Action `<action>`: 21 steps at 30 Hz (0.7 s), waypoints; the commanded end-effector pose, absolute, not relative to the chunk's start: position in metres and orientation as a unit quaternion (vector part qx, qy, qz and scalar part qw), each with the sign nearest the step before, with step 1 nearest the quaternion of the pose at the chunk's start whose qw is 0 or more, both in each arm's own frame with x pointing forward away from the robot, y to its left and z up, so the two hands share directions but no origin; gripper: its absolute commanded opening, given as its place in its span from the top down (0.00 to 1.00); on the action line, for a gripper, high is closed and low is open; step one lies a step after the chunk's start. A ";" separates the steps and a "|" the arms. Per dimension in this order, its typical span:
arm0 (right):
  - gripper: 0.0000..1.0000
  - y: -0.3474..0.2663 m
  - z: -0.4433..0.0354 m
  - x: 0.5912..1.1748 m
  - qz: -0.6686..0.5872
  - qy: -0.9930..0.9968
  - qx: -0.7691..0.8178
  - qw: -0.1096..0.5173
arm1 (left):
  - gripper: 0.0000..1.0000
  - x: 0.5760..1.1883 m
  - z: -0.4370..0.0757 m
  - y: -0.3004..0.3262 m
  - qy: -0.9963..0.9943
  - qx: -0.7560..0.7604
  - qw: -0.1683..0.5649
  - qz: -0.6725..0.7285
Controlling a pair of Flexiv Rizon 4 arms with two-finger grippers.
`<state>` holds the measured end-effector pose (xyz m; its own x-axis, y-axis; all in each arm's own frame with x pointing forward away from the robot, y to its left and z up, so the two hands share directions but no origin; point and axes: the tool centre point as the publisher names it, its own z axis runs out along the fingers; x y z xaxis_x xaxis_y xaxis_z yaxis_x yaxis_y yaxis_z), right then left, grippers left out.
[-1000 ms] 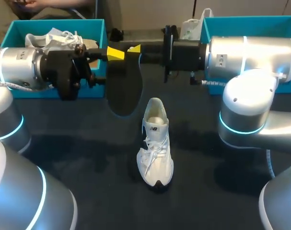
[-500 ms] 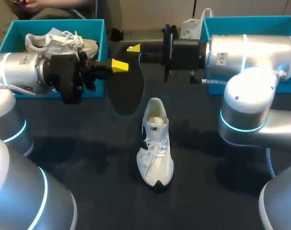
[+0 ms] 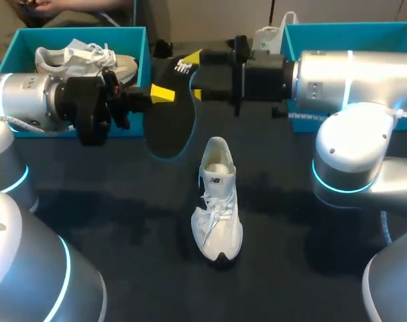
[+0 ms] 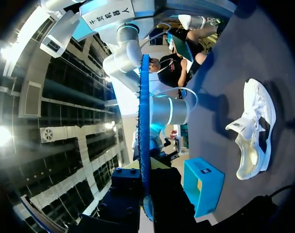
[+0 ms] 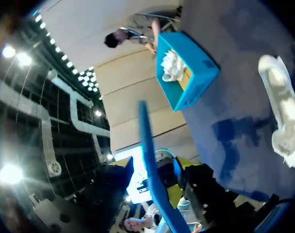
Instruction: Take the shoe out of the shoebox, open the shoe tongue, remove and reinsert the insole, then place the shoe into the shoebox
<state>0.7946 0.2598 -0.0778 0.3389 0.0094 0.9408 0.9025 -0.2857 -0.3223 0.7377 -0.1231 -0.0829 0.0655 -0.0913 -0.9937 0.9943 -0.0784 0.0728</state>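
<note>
**Shoe on the table, insole held aloft**

Shoe (image 3: 217,201) lies alone near the middle of the table (image 3: 123,221), toe toward the near edge, its tongue pulled open. The black insole (image 3: 168,124) hangs in the air behind it, toward the far edge. The left gripper (image 3: 161,92) is clamped on it, with a finger pressed to either face. The right gripper (image 3: 195,75) straddles the insole's heel end with its yellow tips spread — its wrist view shows a gap beside the insole. One shoebox (image 3: 62,31) stands at the far left corner with another shoe (image 3: 76,57) inside — a second box (image 3: 337,27) stands at the far right corner.
</note>
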 end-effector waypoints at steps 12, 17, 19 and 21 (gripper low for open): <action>0.00 0.208 -0.063 0.777 -0.547 -0.470 -0.561 0.407 | 1.00 0.730 -0.075 -0.097 0.450 0.512 0.506 -0.528; 0.00 0.189 -0.064 0.771 -0.548 -0.485 -0.555 0.396 | 1.00 0.726 -0.067 -0.090 0.449 0.509 0.506 -0.532; 0.00 0.183 -0.066 0.768 -0.545 -0.488 -0.559 0.391 | 1.00 0.724 -0.065 -0.088 0.450 0.508 0.504 -0.533; 0.00 0.175 -0.067 0.764 -0.545 -0.487 -0.561 0.389 | 1.00 0.721 -0.060 -0.085 0.448 0.509 0.503 -0.536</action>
